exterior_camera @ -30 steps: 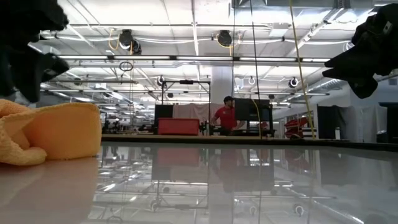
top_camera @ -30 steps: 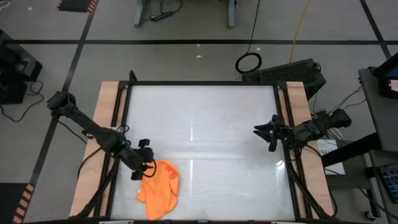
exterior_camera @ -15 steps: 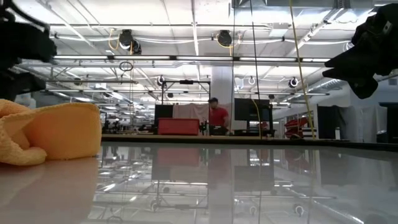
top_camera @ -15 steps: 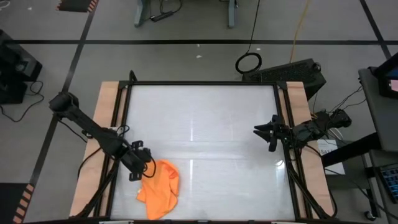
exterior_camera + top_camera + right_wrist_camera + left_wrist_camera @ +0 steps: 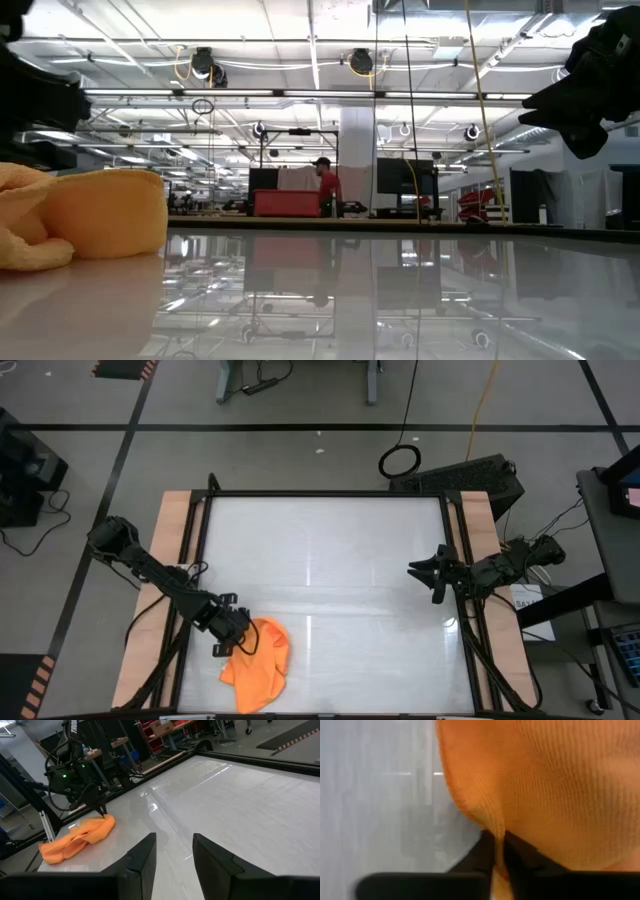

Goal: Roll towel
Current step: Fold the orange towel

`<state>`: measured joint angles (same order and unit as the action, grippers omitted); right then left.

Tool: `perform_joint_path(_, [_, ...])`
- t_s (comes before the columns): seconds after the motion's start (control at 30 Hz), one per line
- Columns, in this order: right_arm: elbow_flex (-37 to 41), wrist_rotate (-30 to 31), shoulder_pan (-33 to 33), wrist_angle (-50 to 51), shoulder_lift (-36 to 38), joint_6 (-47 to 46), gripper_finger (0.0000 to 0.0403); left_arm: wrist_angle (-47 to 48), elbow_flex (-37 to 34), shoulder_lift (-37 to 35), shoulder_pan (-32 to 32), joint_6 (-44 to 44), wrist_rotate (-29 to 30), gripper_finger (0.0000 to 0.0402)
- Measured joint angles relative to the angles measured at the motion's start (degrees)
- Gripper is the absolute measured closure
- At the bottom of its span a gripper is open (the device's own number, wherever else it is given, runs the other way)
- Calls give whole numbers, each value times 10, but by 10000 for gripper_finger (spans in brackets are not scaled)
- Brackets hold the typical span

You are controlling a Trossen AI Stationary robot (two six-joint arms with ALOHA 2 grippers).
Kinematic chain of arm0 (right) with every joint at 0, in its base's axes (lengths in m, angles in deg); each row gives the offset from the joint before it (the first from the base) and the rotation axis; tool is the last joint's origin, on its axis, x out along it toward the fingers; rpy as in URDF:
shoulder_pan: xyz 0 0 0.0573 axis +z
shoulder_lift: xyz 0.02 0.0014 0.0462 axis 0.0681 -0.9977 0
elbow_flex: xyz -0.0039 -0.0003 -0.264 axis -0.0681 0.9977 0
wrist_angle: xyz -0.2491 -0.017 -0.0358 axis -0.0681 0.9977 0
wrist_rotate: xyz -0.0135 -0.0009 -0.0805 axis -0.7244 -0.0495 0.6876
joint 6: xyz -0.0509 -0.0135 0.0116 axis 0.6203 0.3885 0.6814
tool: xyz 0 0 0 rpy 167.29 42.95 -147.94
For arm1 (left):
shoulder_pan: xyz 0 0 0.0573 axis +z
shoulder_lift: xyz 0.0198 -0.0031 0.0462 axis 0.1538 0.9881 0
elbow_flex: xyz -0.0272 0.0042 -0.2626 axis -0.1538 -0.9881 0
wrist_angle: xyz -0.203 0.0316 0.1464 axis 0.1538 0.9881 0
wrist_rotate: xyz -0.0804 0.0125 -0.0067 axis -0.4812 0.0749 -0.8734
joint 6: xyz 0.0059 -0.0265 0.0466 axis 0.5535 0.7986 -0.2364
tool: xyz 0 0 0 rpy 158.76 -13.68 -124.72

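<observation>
Right claw (image 5: 172, 865) parted over table (image 5: 240, 805); left claw (image 5: 100, 810) pinches orange towel (image 5: 77, 837).

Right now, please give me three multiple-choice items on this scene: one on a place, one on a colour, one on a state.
1. Where does the soft cloth towel lie on the table?
A. near the left arm's side
B. centre
C. beside the right arm

2. What colour is the towel?
A. blue
B. bright orange
C. white

3. What is the left gripper doing?
A. hanging open over bare table
B. pinching a towel fold
C. holding a cup

Answers: 1 A, the high view shows it there. 2 B, every view shows orange. 3 B, the left wrist view shows the fold between the dark fingers.
</observation>
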<state>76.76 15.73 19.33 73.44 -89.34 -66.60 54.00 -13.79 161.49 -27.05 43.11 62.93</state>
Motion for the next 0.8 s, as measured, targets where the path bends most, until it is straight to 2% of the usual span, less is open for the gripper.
perform_joint_path(0.17, [0,0,0,0,0,0,284,72,55,-6,34,-43,37,395])
perform_joint_path(0.43, [0,0,0,0,0,-5,284,178,234,-6,94,-194,171,398])
perform_joint_path(0.6, [0,0,0,0,0,-3,284,172,352,-7,129,-313,241,399])
perform_joint_path(0.8, [0,0,0,-4,0,27,284,113,455,-7,182,-445,245,400])
